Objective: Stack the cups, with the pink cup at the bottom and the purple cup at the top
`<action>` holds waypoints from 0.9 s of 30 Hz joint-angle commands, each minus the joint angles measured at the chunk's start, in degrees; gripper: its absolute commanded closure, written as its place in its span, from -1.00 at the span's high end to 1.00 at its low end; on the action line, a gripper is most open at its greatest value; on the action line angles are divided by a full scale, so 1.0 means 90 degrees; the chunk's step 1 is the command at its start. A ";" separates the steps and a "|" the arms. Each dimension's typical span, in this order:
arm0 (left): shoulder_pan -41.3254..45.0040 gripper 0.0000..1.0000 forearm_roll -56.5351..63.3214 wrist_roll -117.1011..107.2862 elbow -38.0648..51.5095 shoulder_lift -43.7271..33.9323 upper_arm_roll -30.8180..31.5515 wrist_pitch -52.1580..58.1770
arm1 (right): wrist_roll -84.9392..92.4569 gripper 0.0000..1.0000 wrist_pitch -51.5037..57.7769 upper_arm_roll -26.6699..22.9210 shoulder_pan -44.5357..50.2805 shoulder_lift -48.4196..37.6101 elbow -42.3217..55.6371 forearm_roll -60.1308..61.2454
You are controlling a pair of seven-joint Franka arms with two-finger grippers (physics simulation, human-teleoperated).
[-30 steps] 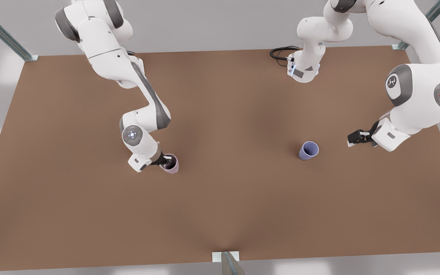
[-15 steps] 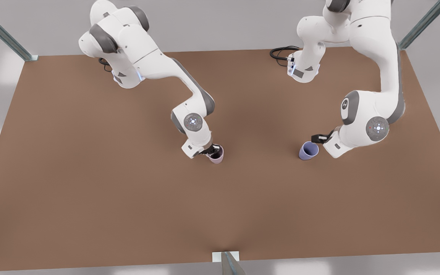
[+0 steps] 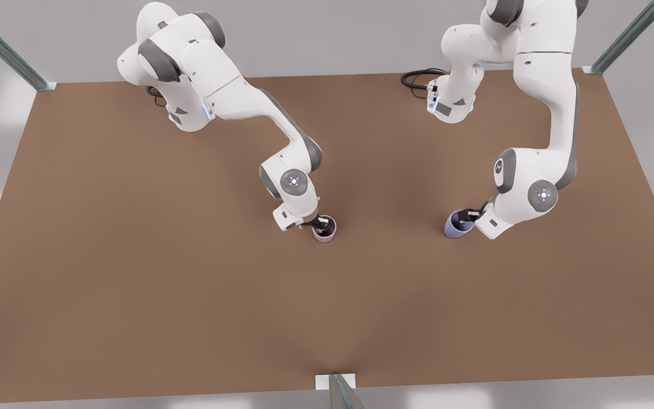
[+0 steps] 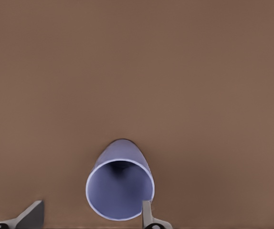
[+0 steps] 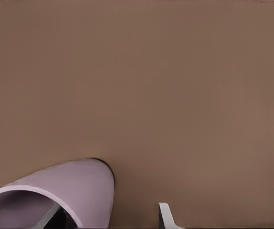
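1. On the front view's left, the right pincer (image 3: pixel 321 226) reaches into the pink cup (image 3: pixel 325 229), which stands upright on the brown tabletop (image 3: pixel 134 272) near its middle. In the right wrist view one finger is inside the pink cup (image 5: pixel 56 198) and the other finger (image 5: pixel 165 215) is outside, well off the wall. The fingers are apart and not pressing the rim, so the cup looks set down or about to be let go rather than held.

2. On the front view's right, the left pincer (image 3: pixel 465 216) is at the rim of the purple cup (image 3: pixel 456 225), which stands on the tabletop well apart from the pink cup. In the left wrist view the purple cup (image 4: pixel 120 188) opens toward the camera. One fingertip (image 4: pixel 146 212) sits right at its rim and the other is wide of it on the far side. The fingers are apart, with no grip made yet.

3. As a judgement of progress: the pink cup appears placed as the base, so the first part looks done or nearly so. What is left is most of the task, namely closing on the purple cup's wall, lifting it, carrying it across to the pink cup and lowering it inside.
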State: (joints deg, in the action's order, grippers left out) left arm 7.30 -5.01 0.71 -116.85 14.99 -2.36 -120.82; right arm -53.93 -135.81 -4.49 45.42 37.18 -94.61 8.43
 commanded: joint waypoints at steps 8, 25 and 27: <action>-0.0108 1.00 0.0009 -0.0030 -0.0474 0.0112 -0.0001 -0.0687 | -0.0561 1.00 0.1056 -0.0019 -0.0368 -0.0899 0.0434 0.0128; -0.0176 0.13 0.0000 -0.0050 -0.0493 0.0551 -0.0001 -0.0814 | 0.5885 1.00 0.4416 -0.0058 -0.3904 -0.2716 0.1010 -0.1122; -0.0167 -0.24 -0.0010 -0.0069 -0.0493 0.0561 0.0009 -0.0804 | 0.5865 1.00 0.4416 -0.0068 -0.3914 -0.2628 0.1010 -0.1132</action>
State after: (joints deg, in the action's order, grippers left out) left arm 5.74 -4.75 0.28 -121.32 20.03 -2.30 -127.79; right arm -24.63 -99.07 -5.08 10.28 13.35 -85.65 -1.38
